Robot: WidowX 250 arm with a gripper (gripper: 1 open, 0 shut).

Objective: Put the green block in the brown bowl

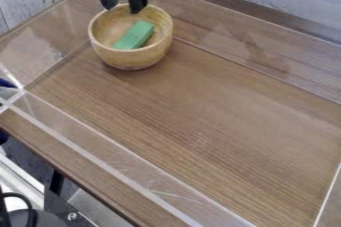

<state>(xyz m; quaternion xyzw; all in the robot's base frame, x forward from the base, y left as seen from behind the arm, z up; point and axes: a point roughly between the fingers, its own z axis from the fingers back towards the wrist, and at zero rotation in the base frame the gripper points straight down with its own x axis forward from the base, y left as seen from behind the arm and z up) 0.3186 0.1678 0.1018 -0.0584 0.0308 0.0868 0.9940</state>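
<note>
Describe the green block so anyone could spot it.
On the wooden table, find the round, light-brown bowl beneath the black gripper. Inside lies a small, elongated block, the only bright green thing around, unlike the brown bowl holding it.
</note>
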